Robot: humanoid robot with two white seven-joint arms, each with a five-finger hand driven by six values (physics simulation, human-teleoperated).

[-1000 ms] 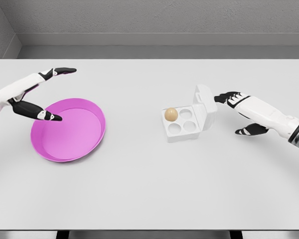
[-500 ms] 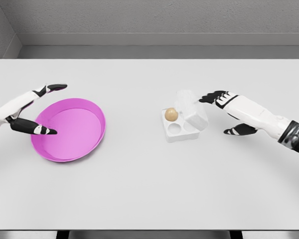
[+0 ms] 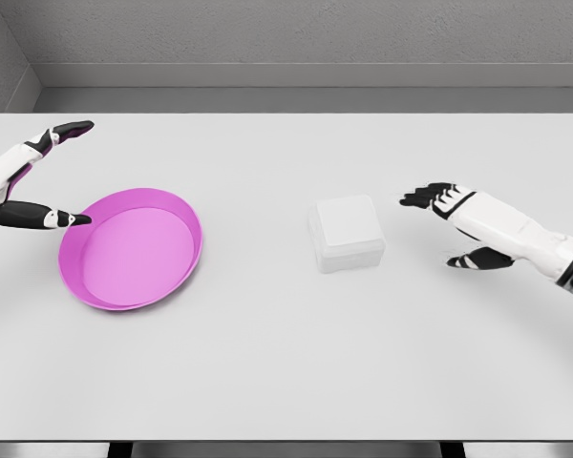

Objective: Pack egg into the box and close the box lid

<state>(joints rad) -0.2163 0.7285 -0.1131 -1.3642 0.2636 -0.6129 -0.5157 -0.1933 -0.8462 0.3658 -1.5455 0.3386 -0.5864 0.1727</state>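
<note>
The white egg box [image 3: 346,233] sits near the middle of the table with its lid down flat. The egg is hidden inside it. My right hand [image 3: 447,225] hovers to the right of the box, a short gap away, fingers spread and holding nothing. My left hand [image 3: 46,174] is at the far left, above the outer rim of the pink bowl, thumb and fingers apart and empty.
A shallow pink bowl [image 3: 177,216] lies on the left part of the white table [image 3: 286,363], with nothing in it. A grey wall runs along the table's far edge.
The box lid swung from upright down over the egg and now lies shut. My right hand drew back to the right. My left hand moved left and up, off the bowl.
</note>
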